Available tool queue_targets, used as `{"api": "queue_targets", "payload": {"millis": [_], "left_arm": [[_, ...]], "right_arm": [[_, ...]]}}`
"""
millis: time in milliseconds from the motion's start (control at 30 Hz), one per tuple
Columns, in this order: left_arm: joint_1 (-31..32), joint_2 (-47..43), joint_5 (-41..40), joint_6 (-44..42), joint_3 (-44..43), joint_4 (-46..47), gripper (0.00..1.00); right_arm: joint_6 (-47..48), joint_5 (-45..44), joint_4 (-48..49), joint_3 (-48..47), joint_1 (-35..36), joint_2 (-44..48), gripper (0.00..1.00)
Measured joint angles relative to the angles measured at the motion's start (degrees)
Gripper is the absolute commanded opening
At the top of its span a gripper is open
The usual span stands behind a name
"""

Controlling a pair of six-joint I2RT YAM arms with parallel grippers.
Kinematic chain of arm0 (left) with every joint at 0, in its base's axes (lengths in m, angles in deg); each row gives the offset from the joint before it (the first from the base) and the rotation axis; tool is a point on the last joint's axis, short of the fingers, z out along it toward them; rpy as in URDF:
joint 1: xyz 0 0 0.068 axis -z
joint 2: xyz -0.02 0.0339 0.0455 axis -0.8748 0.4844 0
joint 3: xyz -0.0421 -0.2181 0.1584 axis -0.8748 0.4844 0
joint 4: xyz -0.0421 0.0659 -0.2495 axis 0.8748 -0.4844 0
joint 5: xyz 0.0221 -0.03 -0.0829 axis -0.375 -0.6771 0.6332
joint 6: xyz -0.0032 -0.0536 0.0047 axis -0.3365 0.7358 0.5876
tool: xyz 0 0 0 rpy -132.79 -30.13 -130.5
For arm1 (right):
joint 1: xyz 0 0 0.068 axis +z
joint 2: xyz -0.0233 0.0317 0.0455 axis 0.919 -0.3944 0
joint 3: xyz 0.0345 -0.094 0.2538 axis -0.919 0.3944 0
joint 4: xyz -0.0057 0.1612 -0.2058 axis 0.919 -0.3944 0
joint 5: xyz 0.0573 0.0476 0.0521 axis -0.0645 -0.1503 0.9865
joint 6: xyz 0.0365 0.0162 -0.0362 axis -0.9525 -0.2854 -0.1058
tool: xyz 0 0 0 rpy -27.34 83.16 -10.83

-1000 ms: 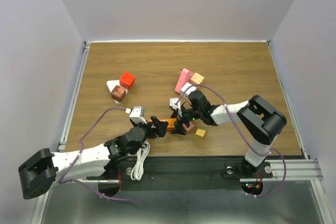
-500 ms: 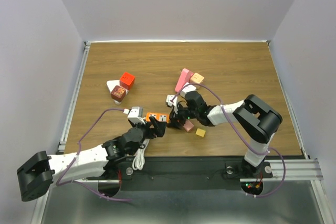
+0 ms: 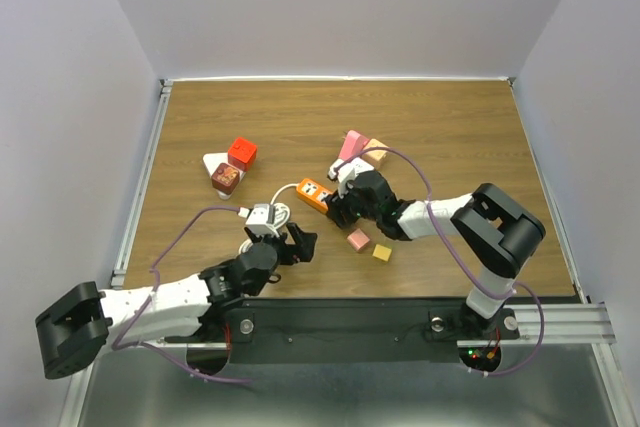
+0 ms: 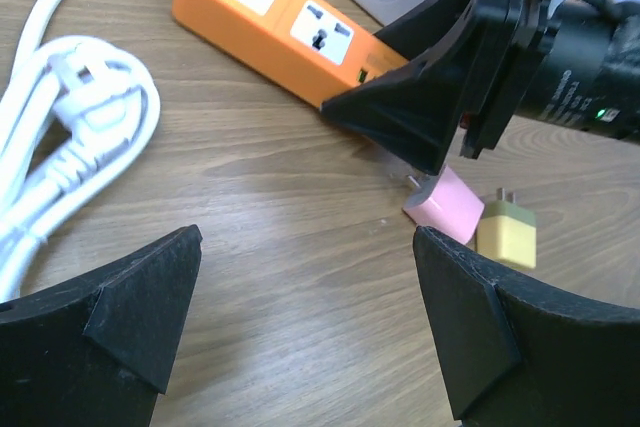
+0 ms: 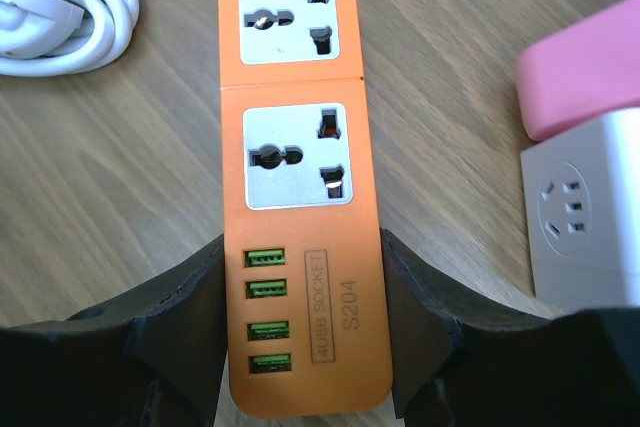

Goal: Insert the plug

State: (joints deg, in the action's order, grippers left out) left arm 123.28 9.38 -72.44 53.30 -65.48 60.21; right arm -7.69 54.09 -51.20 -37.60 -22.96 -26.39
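Pinching power strip (image 5: 300,187) (between right jaws).

The power strip (image 5: 300,187) is bright orange with white socket faces, green USB ports and dark lettering, on a desk (image 3: 450,127) of brown wood grain. Left of the strip coils a white cord (image 4: 70,147); right of it sit a white adapter (image 5: 585,217) and a pink block (image 5: 585,72). Just on the arms' side of the strip lie a pink plug (image 4: 445,205) and a yellow plug (image 4: 505,235).
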Motion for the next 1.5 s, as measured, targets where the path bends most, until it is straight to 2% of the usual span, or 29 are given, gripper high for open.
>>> {"api": "queue_targets", "payload": {"millis": [133, 467, 800, 867, 900, 1033, 1133, 1267, 1500], "left_arm": [[-0.50, 4.42, 0.00, -1.62, -0.02, 3.69, 0.99], [-9.66, 19.69, 7.67, -6.12, -0.37, 19.52, 0.99], [-13.35, 21.66, 10.84, -8.22, -1.60, 25.59, 0.99], [-13.75, 22.16, 10.88, -8.31, -1.60, 25.90, 0.99], [-13.92, 22.51, 10.88, -8.37, -1.60, 25.90, 0.99], [-14.12, 23.78, 10.88, -8.46, -1.60, 25.94, 0.99], [-14.27, 23.87, 10.91, -8.83, -1.60, 26.05, 0.99], [-14.36, 22.86, 11.21, -9.33, -1.60, 26.10, 0.99], [-14.38, 18.82, 11.74, -10.40, -1.60, 25.79, 0.99]], "right_arm": [[-2.62, -2.71, -0.02, 0.07, 0.55, 0.17, 0.01], [-6.16, -8.74, -0.72, 2.75, 6.91, 3.19, 0.00], [-8.41, -9.84, -1.55, 2.84, 11.23, 3.23, 0.01], [-8.98, -9.35, -1.70, 2.84, 11.78, 3.23, 0.11], [-9.22, -9.03, -1.79, 2.84, 12.00, 3.23, 0.31], [-9.94, -8.41, -1.77, 2.99, 12.44, 3.30, 0.68], [-10.19, -8.02, -1.95, 4.46, 12.52, 4.72, 0.78], [-10.01, -7.43, -2.56, 6.67, 12.66, 8.48, 0.84], [-9.01, -6.34, -1.81, 12.31, 12.66, 17.92, 0.88]]}}
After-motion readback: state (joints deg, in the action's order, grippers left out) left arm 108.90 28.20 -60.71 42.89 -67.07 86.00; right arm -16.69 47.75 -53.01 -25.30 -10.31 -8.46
